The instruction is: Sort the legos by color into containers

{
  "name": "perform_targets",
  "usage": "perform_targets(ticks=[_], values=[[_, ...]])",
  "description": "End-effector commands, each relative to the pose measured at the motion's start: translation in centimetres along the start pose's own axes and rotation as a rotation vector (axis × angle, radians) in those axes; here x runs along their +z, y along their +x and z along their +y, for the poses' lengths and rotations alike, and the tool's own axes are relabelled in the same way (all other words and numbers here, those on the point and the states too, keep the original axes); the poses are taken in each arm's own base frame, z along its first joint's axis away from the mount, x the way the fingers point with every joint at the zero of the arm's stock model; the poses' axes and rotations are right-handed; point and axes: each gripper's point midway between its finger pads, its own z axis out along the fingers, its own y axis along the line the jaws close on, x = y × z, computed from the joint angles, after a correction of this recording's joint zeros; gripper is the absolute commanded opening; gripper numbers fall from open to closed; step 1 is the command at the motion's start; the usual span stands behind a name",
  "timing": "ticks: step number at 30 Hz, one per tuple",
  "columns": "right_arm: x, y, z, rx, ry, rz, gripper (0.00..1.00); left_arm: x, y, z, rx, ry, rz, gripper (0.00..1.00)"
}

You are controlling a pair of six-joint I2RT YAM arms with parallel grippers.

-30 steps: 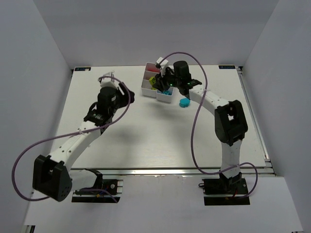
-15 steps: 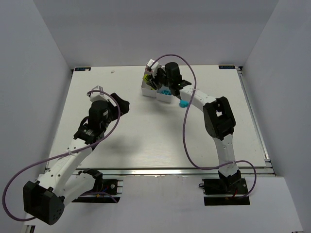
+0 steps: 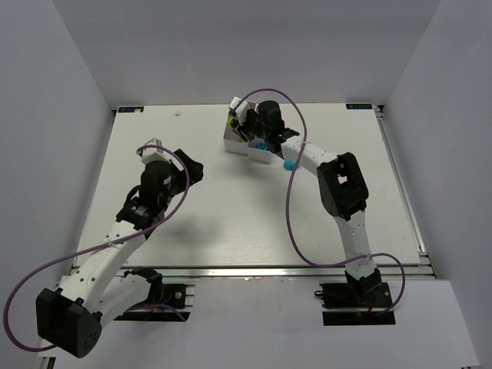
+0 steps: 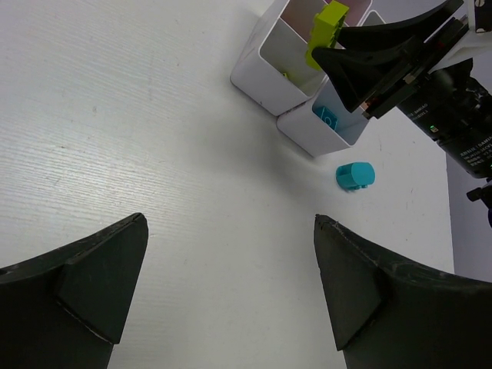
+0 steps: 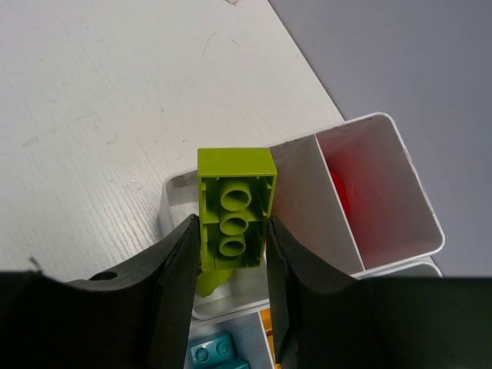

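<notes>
My right gripper is shut on a lime brick and holds it upright over the white containers, above the compartment that has another lime piece in it. Next to it, one compartment holds red bricks and another holds cyan bricks. In the top view the right gripper hangs over the containers. A loose cyan brick lies on the table just right of them and also shows in the left wrist view. My left gripper is open and empty over bare table.
The left arm sits at the table's left middle, well away from the containers. The right arm's purple cable loops over the middle right. Grey walls enclose the table on three sides.
The right gripper has moved a little left while already over the containers with the lime brick. The left arm has drawn back towards the near left and has held still for the last half second.
</notes>
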Motion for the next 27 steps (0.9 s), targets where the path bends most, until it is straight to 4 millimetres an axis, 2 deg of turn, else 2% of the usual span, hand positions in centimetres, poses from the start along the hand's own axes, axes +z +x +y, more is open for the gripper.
perform_targets(ticks=[1,3,9,13,14,16,20,21,24,25,27], values=[[0.6,-1.0,-1.4,-0.049,0.050,-0.041,0.28,-0.5,-0.4,0.0,-0.012,0.000,-0.016,0.98],[0.7,-0.7,-1.2,-0.048,0.042,-0.036,0.34,-0.5,-0.4,0.2,-0.013,-0.007,-0.018,0.98],[0.8,-0.1,-0.5,-0.046,0.018,-0.023,0.39,-0.7,-0.2,0.4,-0.025,-0.010,-0.019,0.98],[0.9,0.4,-0.6,-0.054,0.027,-0.010,0.55,-0.7,-0.3,0.3,-0.027,-0.009,-0.018,0.98],[0.9,0.4,-0.9,-0.055,0.034,-0.011,0.62,-0.7,-0.3,0.4,-0.025,-0.011,-0.018,0.98],[0.9,0.3,-0.9,-0.055,0.035,-0.009,0.68,-0.8,-0.4,0.3,-0.025,-0.009,-0.020,0.98],[0.6,0.0,-0.8,-0.054,0.026,-0.012,0.69,-0.8,-0.4,0.3,-0.028,-0.007,-0.024,0.98],[0.5,-0.3,-0.9,-0.053,0.028,-0.016,0.69,-0.8,-0.5,0.3,-0.031,-0.005,-0.027,0.98],[-0.6,-2.7,-1.0,-0.039,0.019,-0.060,0.68,-0.9,-0.7,0.1,-0.032,-0.001,-0.033,0.98],[-1.8,-4.8,-1.1,-0.044,0.006,-0.095,0.68,-1.0,-0.9,0.0,-0.034,0.004,-0.036,0.98],[-3.2,-5.8,-0.4,-0.049,-0.036,-0.111,0.70,-1.1,-1.2,-0.2,-0.043,0.008,-0.048,0.98]])
